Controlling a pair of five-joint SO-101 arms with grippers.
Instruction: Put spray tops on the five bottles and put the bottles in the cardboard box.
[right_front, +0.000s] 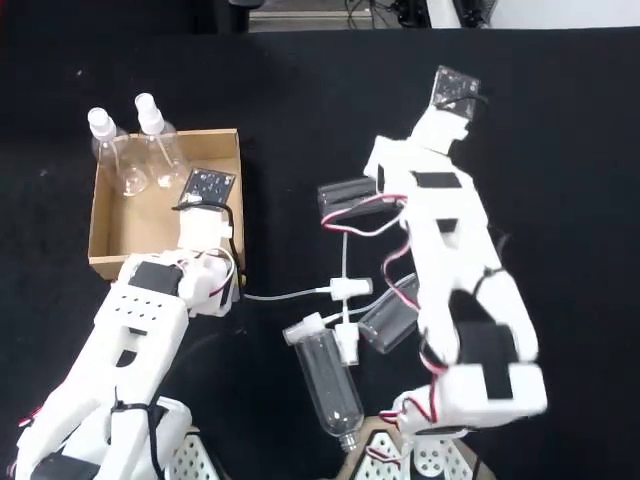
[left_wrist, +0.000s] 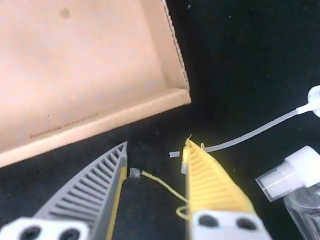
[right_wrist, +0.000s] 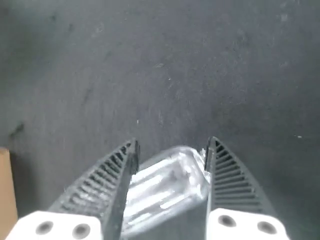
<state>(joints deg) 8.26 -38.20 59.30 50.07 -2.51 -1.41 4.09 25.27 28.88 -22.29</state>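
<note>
The cardboard box (right_front: 110, 235) sits at the left, with two capped clear bottles (right_front: 120, 165) (right_front: 160, 148) standing at its back. My left gripper (left_wrist: 156, 145) hangs open over the black table, just off the box corner (left_wrist: 175, 92), with nothing between its fingers. My right gripper (right_wrist: 171, 146) hangs part open over a clear bottle (right_wrist: 165, 187), which appears in the high view at mid-table (right_front: 345, 200). An uncapped bottle (right_front: 330, 385) lies near the front, also seen beside my left gripper (left_wrist: 287, 175). Three loose spray tops (right_front: 345, 288) (right_front: 346, 342) with long tubes lie nearby.
Another clear bottle (right_front: 390, 318) lies beside the right arm. A thin tube (left_wrist: 255, 132) runs across the table toward my left gripper. A yellow thread (left_wrist: 160, 182) and small scraps lie under it. The table's right side and back are bare black cloth.
</note>
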